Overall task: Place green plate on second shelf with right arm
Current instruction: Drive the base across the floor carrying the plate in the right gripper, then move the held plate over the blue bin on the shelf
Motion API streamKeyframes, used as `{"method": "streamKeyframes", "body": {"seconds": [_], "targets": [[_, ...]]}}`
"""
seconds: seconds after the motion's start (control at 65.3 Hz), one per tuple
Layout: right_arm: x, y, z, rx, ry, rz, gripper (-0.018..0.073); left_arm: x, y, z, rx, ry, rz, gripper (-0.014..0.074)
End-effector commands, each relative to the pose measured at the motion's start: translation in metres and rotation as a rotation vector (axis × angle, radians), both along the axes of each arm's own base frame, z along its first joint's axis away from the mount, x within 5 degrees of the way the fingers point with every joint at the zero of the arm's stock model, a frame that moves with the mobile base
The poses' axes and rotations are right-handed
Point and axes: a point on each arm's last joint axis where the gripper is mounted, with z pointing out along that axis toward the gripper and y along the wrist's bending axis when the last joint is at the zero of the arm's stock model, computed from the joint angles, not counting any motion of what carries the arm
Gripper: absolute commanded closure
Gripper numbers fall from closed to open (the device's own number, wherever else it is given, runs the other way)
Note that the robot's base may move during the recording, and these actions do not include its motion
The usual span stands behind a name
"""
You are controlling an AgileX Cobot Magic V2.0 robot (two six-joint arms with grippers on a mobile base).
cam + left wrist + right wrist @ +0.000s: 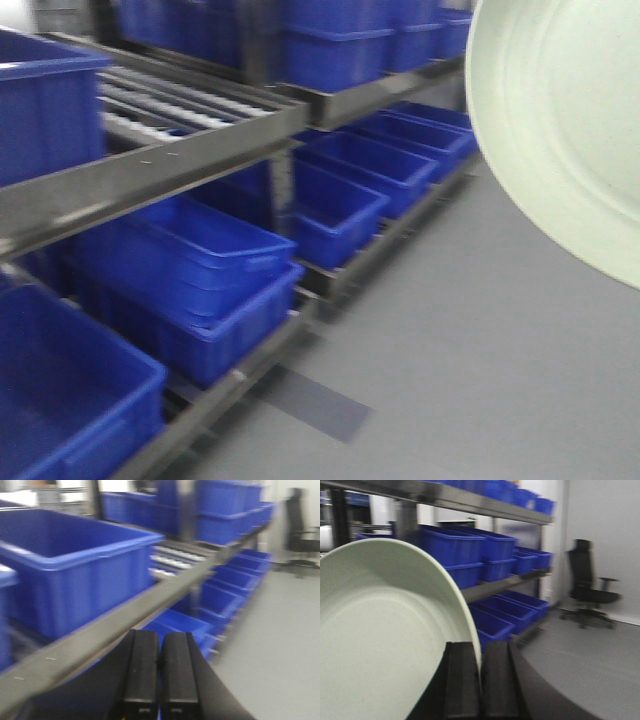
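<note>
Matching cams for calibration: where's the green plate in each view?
Exterior front: green plate at upper right, cut off by the top and right edges.
Left wrist: not in it; only the shut left gripper at the bottom.
Right wrist: green plate fills the left half, rim pinched in the right gripper.
Shared landmark: the metal rack of blue bins.
</note>
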Motion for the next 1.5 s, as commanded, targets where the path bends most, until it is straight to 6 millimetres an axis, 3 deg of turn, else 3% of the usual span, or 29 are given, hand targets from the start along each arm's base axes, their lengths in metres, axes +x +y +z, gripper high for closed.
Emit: {"method": "streamKeyframes", "body": {"seconds": [0.0, 0.996, 1.195, 1.486], "targets": [[-0.004, -0.002, 0.021, 0.018, -0.140, -0.016, 0.0502, 0.000, 0.000, -0.005, -0.004, -0.058, 0.000, 0.0466], [-0.004, -0.002, 0.020, 0.018, -0.139, -0.014, 0.0502, 0.000, 0.000, -0.005, -0.004, -0.058, 0.000, 0.0466], [0.011, 0.009, 0.014, 0.016, -0.034, 0.134, 0.0502, 0.000, 0.000, -0.005, -0.004, -0.058, 0.000, 0.0466], [0.012, 0.012, 0.013, 0.015, -0.019, 0.168, 0.0502, 0.000, 0.000, -0.005, -0.004, -0.058, 0.000, 0.0466]]}}
